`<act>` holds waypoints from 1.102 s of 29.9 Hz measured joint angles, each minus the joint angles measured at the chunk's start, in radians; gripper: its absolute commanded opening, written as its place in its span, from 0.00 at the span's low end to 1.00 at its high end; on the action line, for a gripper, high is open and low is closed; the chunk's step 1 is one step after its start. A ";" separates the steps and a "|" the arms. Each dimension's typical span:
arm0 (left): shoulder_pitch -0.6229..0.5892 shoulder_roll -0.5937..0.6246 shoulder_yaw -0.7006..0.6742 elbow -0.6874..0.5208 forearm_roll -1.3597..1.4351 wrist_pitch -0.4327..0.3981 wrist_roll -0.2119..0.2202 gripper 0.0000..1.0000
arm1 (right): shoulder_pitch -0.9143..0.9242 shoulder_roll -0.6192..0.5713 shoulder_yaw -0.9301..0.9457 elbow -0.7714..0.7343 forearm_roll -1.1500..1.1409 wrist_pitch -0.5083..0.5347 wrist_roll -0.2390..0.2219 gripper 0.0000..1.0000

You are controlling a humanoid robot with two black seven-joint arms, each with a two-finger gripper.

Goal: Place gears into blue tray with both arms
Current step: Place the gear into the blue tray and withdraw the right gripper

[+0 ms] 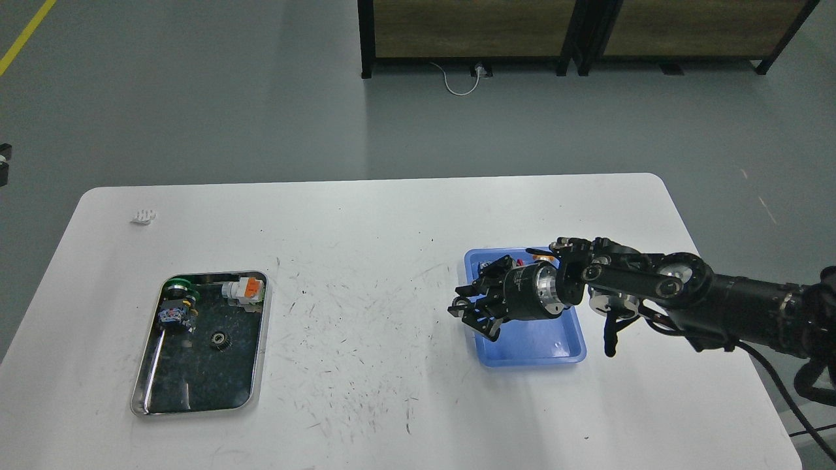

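Head view: right arm (686,287) comes in from right edge, stretched nearly level across white table (366,261), wrist pointing left. Right gripper (469,312) hangs over left rim of blue tray (555,346), fingers nearly closed; something small and pale at upper fingertip, can't tell what. One gear (220,340) lies on dark floor of silver tray (196,405), far left, beside push-button switches (245,289). Left arm out of frame except gripper tip at left edge.
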 measured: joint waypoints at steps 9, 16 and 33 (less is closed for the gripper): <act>0.001 -0.001 0.000 0.003 0.000 0.000 -0.002 0.98 | -0.064 -0.123 0.002 0.028 -0.014 0.025 0.001 0.27; 0.000 -0.002 -0.003 0.005 0.000 0.000 -0.002 0.98 | -0.106 -0.114 0.012 0.003 -0.031 0.011 0.003 0.70; -0.002 0.008 -0.003 -0.010 0.001 -0.166 -0.073 0.98 | -0.057 -0.110 0.449 -0.071 0.032 0.000 0.007 0.89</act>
